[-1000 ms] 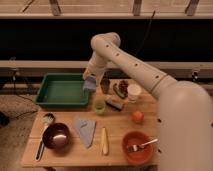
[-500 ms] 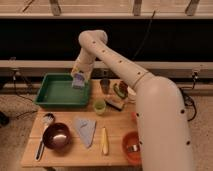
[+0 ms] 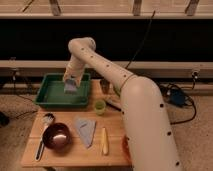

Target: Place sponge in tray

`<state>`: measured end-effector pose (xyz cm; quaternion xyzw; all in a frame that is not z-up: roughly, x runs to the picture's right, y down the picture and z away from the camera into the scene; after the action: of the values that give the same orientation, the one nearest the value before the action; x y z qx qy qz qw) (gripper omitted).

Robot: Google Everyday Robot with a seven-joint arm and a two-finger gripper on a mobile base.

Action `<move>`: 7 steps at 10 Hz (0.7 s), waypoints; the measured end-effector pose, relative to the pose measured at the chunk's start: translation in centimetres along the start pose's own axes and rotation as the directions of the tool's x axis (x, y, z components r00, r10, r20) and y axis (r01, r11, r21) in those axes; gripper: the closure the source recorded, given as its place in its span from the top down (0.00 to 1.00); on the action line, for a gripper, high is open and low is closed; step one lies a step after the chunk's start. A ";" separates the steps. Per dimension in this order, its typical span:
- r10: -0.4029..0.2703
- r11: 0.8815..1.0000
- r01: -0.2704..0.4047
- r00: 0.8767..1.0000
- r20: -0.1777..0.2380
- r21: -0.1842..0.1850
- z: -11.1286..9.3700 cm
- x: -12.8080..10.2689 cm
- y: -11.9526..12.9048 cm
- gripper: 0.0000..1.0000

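Claw (image 3: 70, 81) at centre-left of frame, over the large dark-green rectangular plastic tray (image 3: 50, 98), releasing the small blue-grey rectangular sponge (image 3: 70, 86) onto the tray floor. Risk: letting go while near the tray's right wall, sponge could bounce onto the wooden bench (image 3: 115, 150). Nearby: small green cup (image 3: 100, 106), flat blue-grey triangular cloth (image 3: 85, 130), round red bowl (image 3: 56, 137), yellow stick-like object (image 3: 104, 142); nothing blocks the drop.

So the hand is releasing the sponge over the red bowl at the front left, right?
Not quite. The camera view shows the hand releasing the sponge over the green tray, not over the red bowl at the front left.
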<state>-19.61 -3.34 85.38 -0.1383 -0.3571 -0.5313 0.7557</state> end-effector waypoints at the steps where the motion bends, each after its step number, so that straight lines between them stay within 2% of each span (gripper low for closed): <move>1: 0.004 1.000 -0.004 1.000 -0.009 0.004 0.2 0.4 0.0 0.76; 2: 0.013 1.000 -0.013 1.000 -0.024 0.007 0.6 1.0 0.2 0.79; 4: 0.040 0.999 -0.040 0.997 -0.066 0.000 1.5 2.3 0.6 0.80; 7: 0.071 0.997 -0.073 0.993 -0.093 -0.018 3.7 2.6 1.3 0.80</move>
<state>-19.39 -2.45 90.00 -0.1342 -0.3109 -0.5134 0.7885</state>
